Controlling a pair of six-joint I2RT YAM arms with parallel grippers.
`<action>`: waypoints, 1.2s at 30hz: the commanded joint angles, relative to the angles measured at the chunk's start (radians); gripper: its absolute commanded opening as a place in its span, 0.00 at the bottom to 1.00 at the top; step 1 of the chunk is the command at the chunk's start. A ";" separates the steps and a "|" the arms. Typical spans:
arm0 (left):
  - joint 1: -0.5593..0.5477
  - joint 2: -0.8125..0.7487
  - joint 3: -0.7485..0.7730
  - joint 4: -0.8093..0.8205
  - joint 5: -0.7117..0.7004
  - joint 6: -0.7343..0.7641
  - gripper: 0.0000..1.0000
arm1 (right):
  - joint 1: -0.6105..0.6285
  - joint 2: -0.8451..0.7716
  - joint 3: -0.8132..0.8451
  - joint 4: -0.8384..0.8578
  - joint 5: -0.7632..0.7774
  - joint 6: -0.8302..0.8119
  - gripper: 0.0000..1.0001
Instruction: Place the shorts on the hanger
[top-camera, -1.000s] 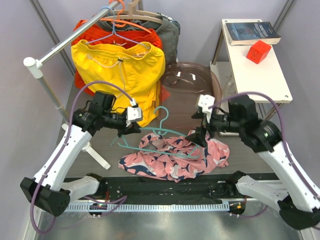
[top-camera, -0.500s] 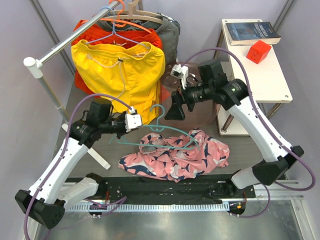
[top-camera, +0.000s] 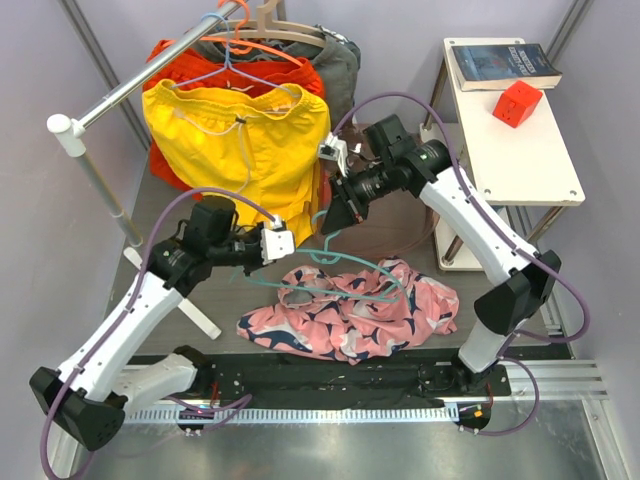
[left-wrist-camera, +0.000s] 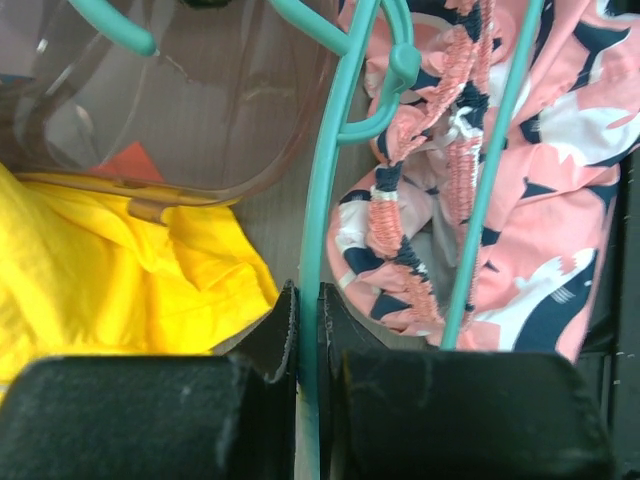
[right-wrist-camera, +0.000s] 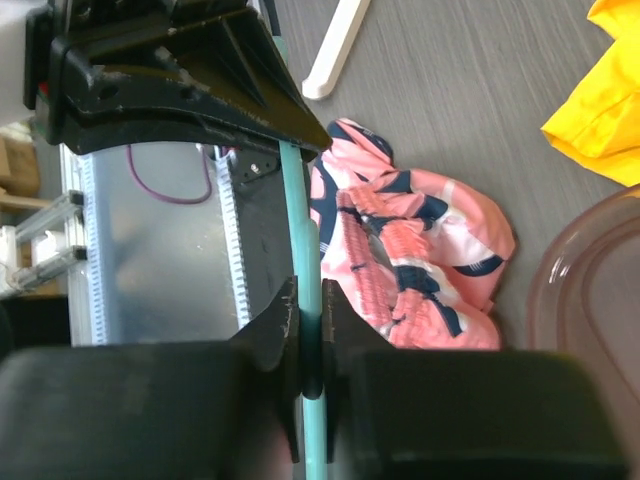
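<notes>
The pink shorts (top-camera: 350, 315) with navy and white shapes lie bunched on the dark tabletop near the front edge. The teal hanger (top-camera: 350, 267) sits just above them, its lower bar crossing the gathered waistband (left-wrist-camera: 455, 190). My left gripper (top-camera: 288, 250) is shut on the hanger's left shoulder bar (left-wrist-camera: 308, 300). My right gripper (top-camera: 330, 225) is shut on the hanger (right-wrist-camera: 303, 250) at its hook end. The right wrist view shows the shorts (right-wrist-camera: 410, 260) below the bar. Whether any fabric hangs over the bar I cannot tell.
Yellow shorts (top-camera: 240, 140) and orange garments hang from a slanted rail (top-camera: 130, 85) at the back left; its white foot (top-camera: 190, 305) lies by my left arm. A clear plastic bowl (top-camera: 385, 165) sits behind the hanger. A white side table (top-camera: 520, 150) holds a book and red cube.
My right arm swung left to the hanger's hook and closed on it. My left gripper shifted slightly right, still holding the hanger.
</notes>
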 joint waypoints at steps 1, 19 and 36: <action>-0.002 0.022 0.056 0.037 -0.025 -0.094 0.07 | 0.002 0.002 0.069 -0.116 -0.011 -0.163 0.01; 0.091 0.240 0.320 -0.397 -0.047 -0.388 0.84 | -0.139 -0.214 0.138 -0.471 0.145 -0.652 0.01; -0.128 0.168 -0.045 -0.100 -0.304 -0.569 0.80 | 0.007 -0.583 -0.235 -0.405 0.339 -0.785 0.01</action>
